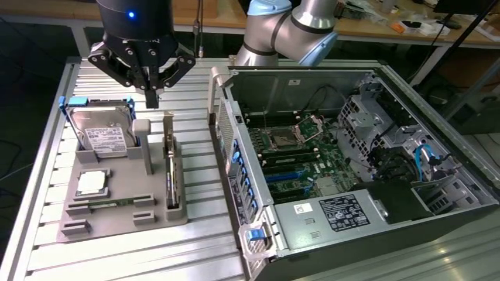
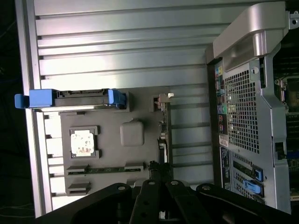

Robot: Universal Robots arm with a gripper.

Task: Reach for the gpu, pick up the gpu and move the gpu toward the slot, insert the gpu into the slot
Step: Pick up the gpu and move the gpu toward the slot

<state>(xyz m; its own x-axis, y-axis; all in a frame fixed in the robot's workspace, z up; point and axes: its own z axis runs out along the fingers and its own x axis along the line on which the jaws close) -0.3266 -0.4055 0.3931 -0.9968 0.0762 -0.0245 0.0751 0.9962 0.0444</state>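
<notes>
The gpu stands on edge in the grey holder, a thin dark card with its metal bracket at the far end. In the wrist view the gpu shows as a narrow blade beside the holder. My gripper hangs above the holder's far end, up and to the exterior view's left of the card, touching nothing. Its fingers meet at the tips with nothing between them. The slot is a long narrow strip on the green motherboard inside the open computer case.
On the holder are a silver hard drive with blue end brackets, a square processor and a small memory stick. The case's side wall rises between the holder and the motherboard. Everything rests on a slatted aluminium table.
</notes>
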